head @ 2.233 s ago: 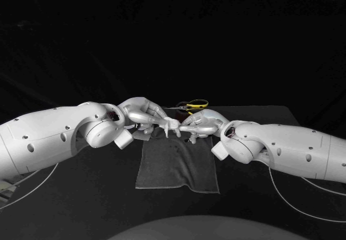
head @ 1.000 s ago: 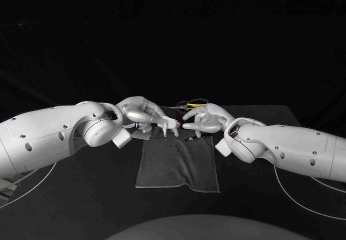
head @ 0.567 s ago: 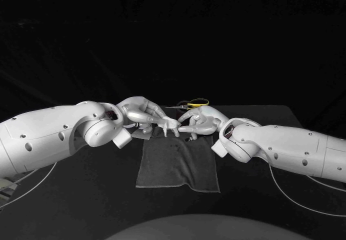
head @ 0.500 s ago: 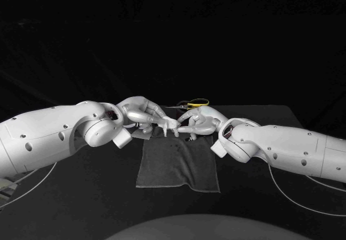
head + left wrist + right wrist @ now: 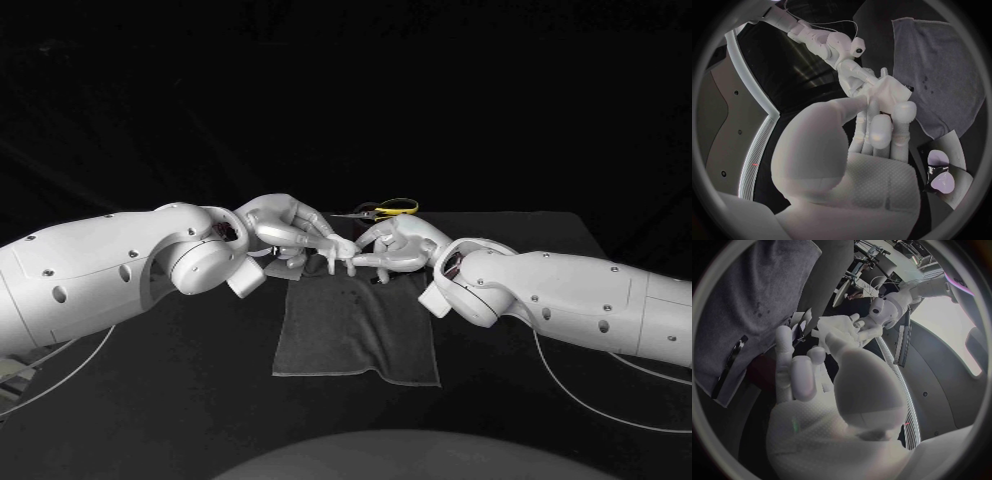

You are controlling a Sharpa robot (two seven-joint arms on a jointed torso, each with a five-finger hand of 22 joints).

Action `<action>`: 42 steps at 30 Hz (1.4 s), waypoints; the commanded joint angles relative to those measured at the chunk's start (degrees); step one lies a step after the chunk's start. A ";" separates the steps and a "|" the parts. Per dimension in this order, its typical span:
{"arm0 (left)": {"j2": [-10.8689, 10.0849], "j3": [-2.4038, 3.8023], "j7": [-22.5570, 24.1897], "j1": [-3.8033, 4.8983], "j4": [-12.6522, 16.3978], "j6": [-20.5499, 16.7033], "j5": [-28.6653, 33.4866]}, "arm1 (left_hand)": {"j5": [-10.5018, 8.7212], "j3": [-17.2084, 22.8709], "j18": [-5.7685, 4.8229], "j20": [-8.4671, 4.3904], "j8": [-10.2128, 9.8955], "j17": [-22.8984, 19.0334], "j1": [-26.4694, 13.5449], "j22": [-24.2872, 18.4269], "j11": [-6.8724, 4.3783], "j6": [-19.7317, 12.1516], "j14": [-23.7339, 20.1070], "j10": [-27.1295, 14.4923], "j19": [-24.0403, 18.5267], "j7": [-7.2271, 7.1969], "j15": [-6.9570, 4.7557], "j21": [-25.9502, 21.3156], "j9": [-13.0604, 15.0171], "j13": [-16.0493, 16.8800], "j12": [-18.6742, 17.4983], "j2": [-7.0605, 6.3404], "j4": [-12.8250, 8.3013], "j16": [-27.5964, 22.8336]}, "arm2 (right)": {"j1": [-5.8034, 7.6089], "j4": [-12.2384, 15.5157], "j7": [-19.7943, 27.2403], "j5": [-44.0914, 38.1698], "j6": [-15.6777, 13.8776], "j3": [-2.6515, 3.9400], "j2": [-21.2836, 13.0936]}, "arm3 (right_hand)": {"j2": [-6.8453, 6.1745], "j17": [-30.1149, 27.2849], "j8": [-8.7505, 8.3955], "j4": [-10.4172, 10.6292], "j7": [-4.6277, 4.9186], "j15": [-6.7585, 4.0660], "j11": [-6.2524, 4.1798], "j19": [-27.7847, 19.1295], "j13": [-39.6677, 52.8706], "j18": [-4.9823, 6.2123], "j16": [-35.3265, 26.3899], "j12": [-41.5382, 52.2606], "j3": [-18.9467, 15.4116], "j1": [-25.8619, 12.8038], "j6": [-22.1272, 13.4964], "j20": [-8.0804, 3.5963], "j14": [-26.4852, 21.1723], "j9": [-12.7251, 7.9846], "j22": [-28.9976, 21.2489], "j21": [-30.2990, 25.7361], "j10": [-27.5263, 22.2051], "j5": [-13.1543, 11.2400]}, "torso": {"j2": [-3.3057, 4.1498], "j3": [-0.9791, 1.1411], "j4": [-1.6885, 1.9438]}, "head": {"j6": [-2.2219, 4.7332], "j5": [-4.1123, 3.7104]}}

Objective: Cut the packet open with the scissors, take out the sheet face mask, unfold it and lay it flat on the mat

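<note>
- Two hands meet fingertip to fingertip over the far edge of the mat [image 5: 356, 330], the left hand [image 5: 296, 232] reaching in from one side and the right hand [image 5: 401, 243] from the other.
- Between them is the sheet face mask [image 5: 891, 94], a small white folded piece. The left hand pinches it with thumb and fingers, and the right hand reaches for it from the opposite side. It is held up off the mat.
- The grey mat lies flat on the black table [image 5: 188, 400], its long side running toward the robot.
- The scissors [image 5: 389, 209], with yellow handles, lie on the table just beyond the hands, untouched.
- A small dark strip [image 5: 729, 365] rests on the mat near its far edge, below the right hand's fingers; what it is cannot be told.
</note>
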 commanded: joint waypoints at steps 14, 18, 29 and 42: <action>-0.07 0.03 0.65 0.05 -0.24 0.59 0.17 | 0.19 0.27 -0.01 0.13 0.18 0.01 -0.29 0.05 -0.23 0.28 0.39 0.34 0.39 -0.01 0.01 0.37 0.09 0.08 0.24 0.54 -0.03 -0.15 | -0.01 0.82 5.47 4.34 -5.55 0.06 -0.52 | 5.71 7.31 7.19 -1.75 -4.89 -4.06 -4.32 6.88 8.47 -0.84 6.48 7.25 6.37 3.18 8.13 -3.32 5.44 2.86 4.45 12.66 11.01 -0.01 | 0.01 0.04 0.01 | -0.10 -0.05; -0.29 0.00 0.61 0.05 -0.29 0.42 0.17 | 0.19 0.29 -0.02 0.13 0.19 0.08 -0.36 0.09 -0.23 0.28 0.42 0.34 0.43 -0.01 0.01 0.41 0.10 0.09 0.25 0.54 -0.05 -0.14 | -0.01 1.45 6.52 4.86 -6.75 0.07 -1.11 | 5.28 8.05 8.16 -2.22 -5.10 -4.25 -4.52 7.53 9.49 -1.11 7.01 7.87 7.69 2.57 8.09 -3.55 5.90 3.30 5.13 14.32 12.14 -0.01 | 0.01 0.05 -0.02 | -0.06 -0.01; -1.21 -0.45 0.13 -0.06 -0.32 -0.34 -0.04 | 0.18 0.24 -0.02 0.16 0.23 0.02 -0.76 0.00 -0.19 0.22 0.41 0.23 0.38 0.06 0.04 0.33 0.15 0.11 0.22 0.51 0.06 -0.21 | 0.01 3.54 8.62 4.49 -9.50 0.42 -3.71 | 4.85 8.81 8.97 -2.66 -5.21 -4.43 -4.67 8.23 10.00 -1.37 7.55 8.08 9.03 1.84 8.00 -3.76 6.33 3.64 5.88 16.18 12.84 -0.01 | -0.05 0.08 -0.03 | 0.27 0.00; -1.41 -1.27 0.48 -0.60 0.85 4.76 -1.14 | 0.10 -15.07 2.10 3.55 -6.60 -14.73 -7.10 -11.74 3.07 -11.14 -12.51 -7.66 -10.27 2.62 3.45 -13.25 -3.47 -1.06 -3.28 -5.13 5.59 -7.48 | 1.41 3.88 5.65 -1.22 -10.08 0.83 -4.49 | 4.69 8.90 9.25 -2.84 -5.25 -4.48 -4.72 8.36 10.14 -1.41 7.60 8.11 9.55 1.55 8.00 -3.82 6.42 3.74 6.02 16.44 13.06 -0.01 | 0.02 0.00 0.08 | 0.84 -0.23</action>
